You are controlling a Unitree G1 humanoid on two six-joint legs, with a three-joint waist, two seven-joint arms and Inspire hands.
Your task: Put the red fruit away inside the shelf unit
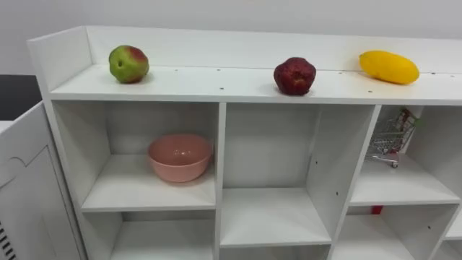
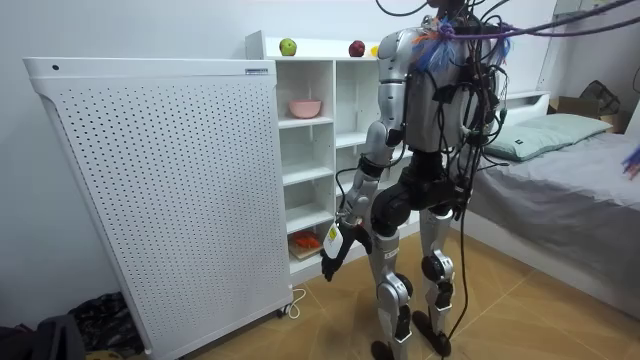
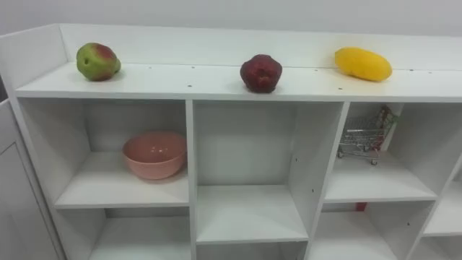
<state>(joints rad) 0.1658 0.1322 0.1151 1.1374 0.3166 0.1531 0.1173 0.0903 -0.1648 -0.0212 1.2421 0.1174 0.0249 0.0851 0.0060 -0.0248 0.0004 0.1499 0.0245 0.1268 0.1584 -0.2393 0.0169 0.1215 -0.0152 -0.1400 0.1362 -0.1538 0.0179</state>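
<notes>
A green-red fruit [image 1: 128, 63], a dark red fruit [image 1: 294, 76] and a yellow fruit [image 1: 389, 66] lie well apart atop the closet [image 1: 216, 88]. Below sits a pink bowl [image 1: 180, 157]. The left hand [image 2: 333, 250] hangs low; it is open.

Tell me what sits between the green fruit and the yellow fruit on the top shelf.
The red fruit stands roughly midway on the top shelf, touching neither the green fruit nor the yellow fruit. Both eye views show it.
</notes>
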